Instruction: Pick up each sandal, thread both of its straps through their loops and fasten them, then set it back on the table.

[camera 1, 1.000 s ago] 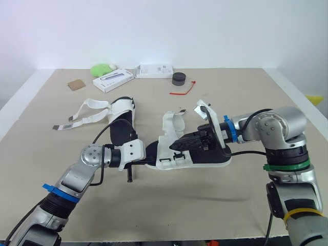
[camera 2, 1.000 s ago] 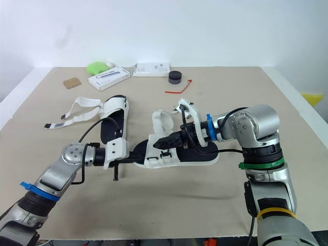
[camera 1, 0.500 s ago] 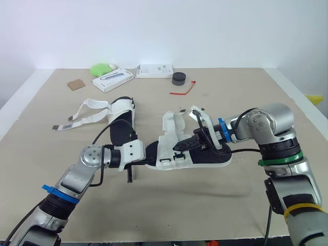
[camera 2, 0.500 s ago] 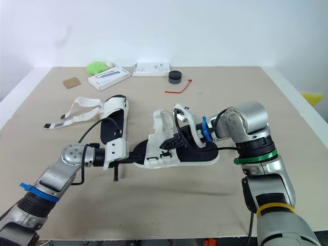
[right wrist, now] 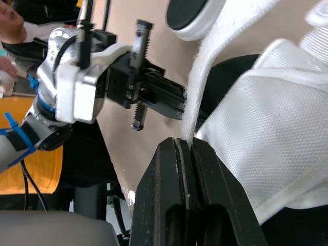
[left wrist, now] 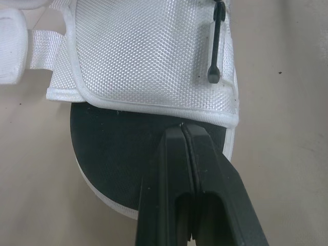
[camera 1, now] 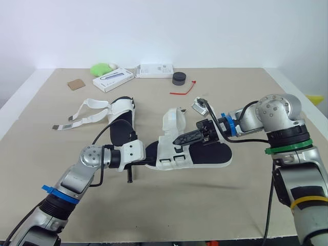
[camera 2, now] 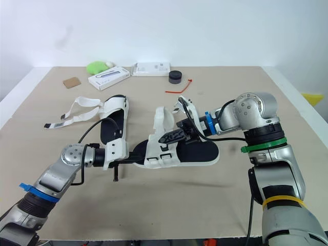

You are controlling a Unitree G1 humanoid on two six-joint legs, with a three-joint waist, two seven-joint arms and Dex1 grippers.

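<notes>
While the left claw [camera 1: 152,152] is squeezed fully shut over the black sole at the nine o'clock end of the sandal [camera 1: 207,154], the right claw [camera 1: 178,140] reaches in from three o'clock. Its fingers are closed tight on the edge of a white strap [right wrist: 202,87] above the footbed. That sandal sits at the middle of the table [camera 1: 230,205], with its white upper standing up. A second sandal [camera 1: 122,125] rests apart at ten o'clock from it, its loose straps [camera 1: 84,110] trailing toward nine o'clock. Near the twelve o'clock edge are a white box [camera 1: 114,80], a green lump [camera 1: 101,68], a black puck [camera 1: 178,78] and a red tie [camera 1: 183,90].
</notes>
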